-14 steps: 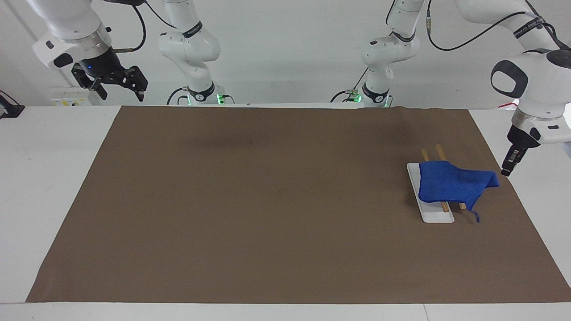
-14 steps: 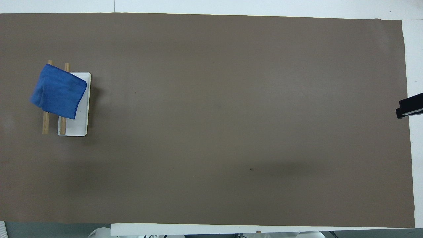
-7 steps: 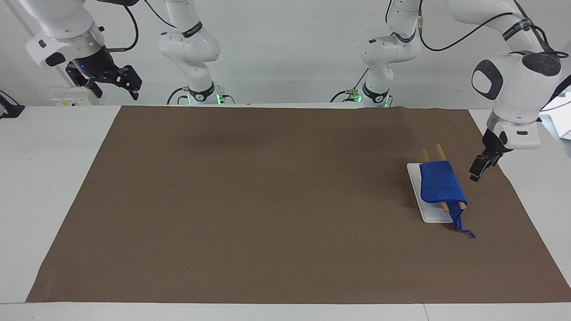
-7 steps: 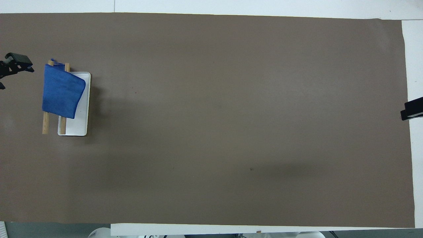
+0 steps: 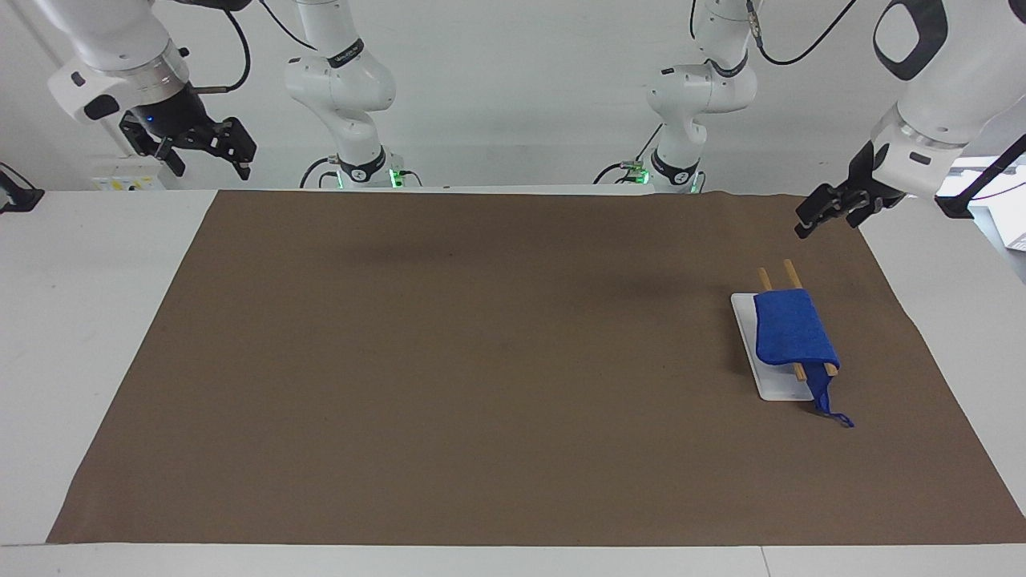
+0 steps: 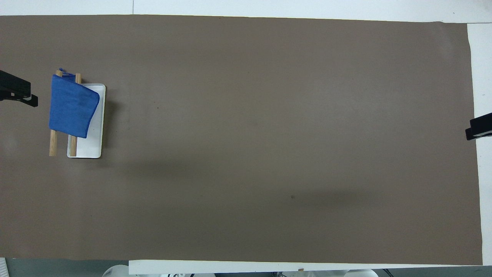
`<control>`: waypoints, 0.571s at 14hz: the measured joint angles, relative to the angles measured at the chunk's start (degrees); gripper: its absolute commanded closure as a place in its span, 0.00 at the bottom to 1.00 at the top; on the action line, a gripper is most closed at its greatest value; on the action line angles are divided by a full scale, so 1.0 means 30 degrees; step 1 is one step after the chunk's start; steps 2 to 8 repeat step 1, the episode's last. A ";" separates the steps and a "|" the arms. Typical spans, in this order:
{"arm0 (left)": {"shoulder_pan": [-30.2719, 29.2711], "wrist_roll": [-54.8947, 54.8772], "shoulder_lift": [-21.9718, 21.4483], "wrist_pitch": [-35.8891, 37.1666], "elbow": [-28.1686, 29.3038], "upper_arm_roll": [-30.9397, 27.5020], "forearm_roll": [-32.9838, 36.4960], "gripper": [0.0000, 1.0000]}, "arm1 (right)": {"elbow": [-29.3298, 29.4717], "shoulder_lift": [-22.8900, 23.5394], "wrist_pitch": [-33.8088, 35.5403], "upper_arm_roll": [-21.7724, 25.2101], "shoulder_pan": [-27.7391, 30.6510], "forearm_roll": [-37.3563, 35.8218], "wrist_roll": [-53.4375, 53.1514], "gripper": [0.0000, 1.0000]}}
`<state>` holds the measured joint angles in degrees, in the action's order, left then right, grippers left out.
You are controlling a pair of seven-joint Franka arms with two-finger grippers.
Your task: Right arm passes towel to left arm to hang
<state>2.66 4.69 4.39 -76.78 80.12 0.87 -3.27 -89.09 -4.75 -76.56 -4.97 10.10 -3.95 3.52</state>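
The royal-blue towel (image 5: 789, 332) is draped over the two wooden rods of the white-and-wood rack (image 5: 781, 389), toward the left arm's end of the table. One corner with its loop tag (image 5: 834, 415) hangs down to the mat. It also shows in the overhead view (image 6: 71, 105), on the rack (image 6: 90, 148). My left gripper (image 5: 826, 212) is open and empty, up in the air over the mat's edge, apart from the rack. My right gripper (image 5: 200, 148) is open and empty, raised over the right arm's end of the table, where that arm waits.
A large brown mat (image 5: 481, 361) covers most of the white table (image 5: 80, 320). The two arm bases (image 5: 365, 172) (image 5: 673, 172) stand at the table's edge on the robots' side. Only the grippers' tips show in the overhead view (image 6: 17, 90) (image 6: 478, 129).
My left gripper let go of the towel's end, which fell over the rods, then rose away from the rack toward the robots. The right gripper barely moved.
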 measured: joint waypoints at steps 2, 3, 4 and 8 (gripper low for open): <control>-0.0002 -0.0539 0.0492 0.0648 -0.0928 -0.0020 -0.0140 0.00 | -0.0002 0.0000 0.0000 0.0000 0.0000 0.0000 0.0000 0.00; -0.0002 -0.0539 0.0492 0.0648 -0.0928 -0.0020 -0.0140 0.00 | -0.0002 0.0000 0.0000 0.0000 0.0000 0.0000 0.0000 0.00; -0.0002 -0.0539 0.0492 0.0648 -0.0928 -0.0020 -0.0140 0.00 | -0.0002 0.0000 0.0000 0.0000 0.0000 0.0000 0.0000 0.00; -0.0002 -0.0539 0.0492 0.0648 -0.0928 -0.0020 -0.0140 0.00 | -0.0002 0.0000 0.0000 0.0000 0.0000 0.0000 0.0000 0.00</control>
